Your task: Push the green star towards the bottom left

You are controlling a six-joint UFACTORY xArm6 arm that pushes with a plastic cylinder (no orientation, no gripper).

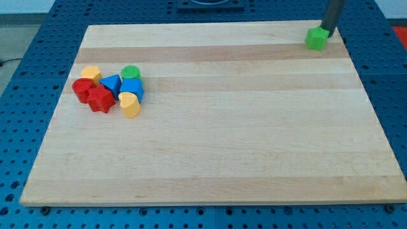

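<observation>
Green star (316, 38) sits near the wooden board's (216, 152) top right corner. The rod's tip (327, 30) touches its upper right side and holds nothing, so the star lies toward the bottom left of the tip, which suits the push.

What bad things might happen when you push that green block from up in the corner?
The green star sits at the board's top right corner, close to the edges, with my tip at its upper right side. A slightly off push might spin it, or slide it toward the right edge instead of diagonally. Also, the bottom left route runs not far from the cluster of red, blue, yellow and green blocks at the view's left, so a drifting push could bump them.
</observation>
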